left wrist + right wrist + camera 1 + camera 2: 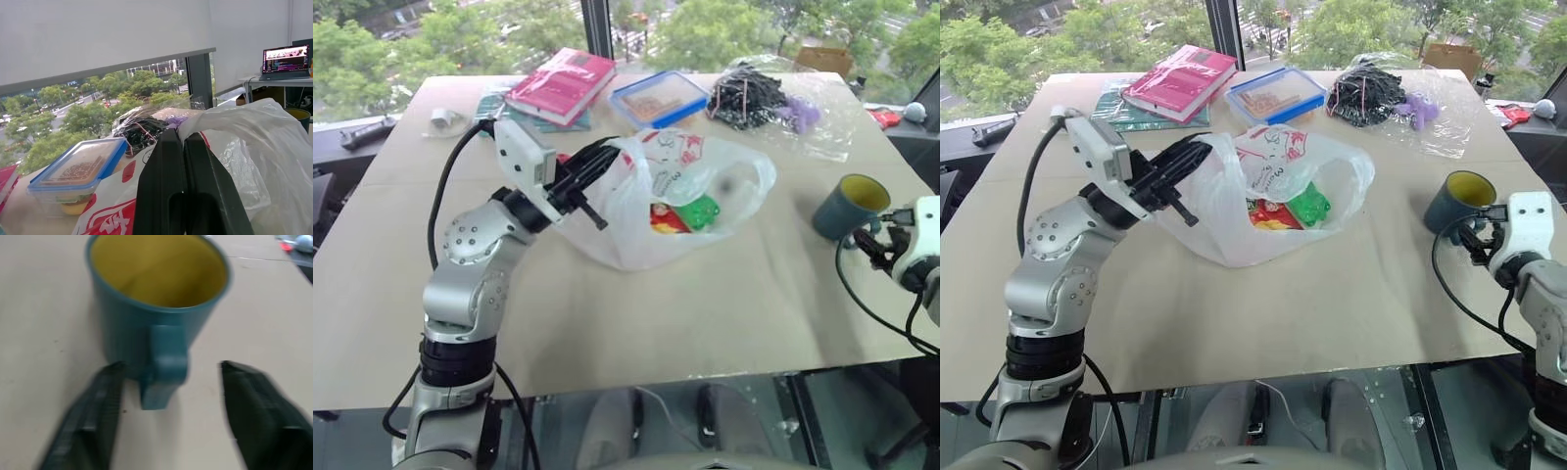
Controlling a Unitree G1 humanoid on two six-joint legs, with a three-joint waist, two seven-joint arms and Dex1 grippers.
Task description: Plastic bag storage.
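The plastic bag (690, 181), thin white with red print, lies crumpled in the middle of the table with green and red packets showing through it. My left gripper (605, 164) is shut on the bag's near-left rim, holding that edge up off the table; in the left wrist view its fingers (166, 176) are pressed together with bag film beside them. At the table's right edge my right gripper (168, 367) is open. Its two fingers stand on either side of the handle of a teal mug (156, 308) without touching it.
A red book (563, 83), a blue-lidded food box (658, 98) and a clear bag of dark cords and purple items (773, 103) line the far side of the table (636, 313). The teal mug (850, 204) stands upright near the right edge.
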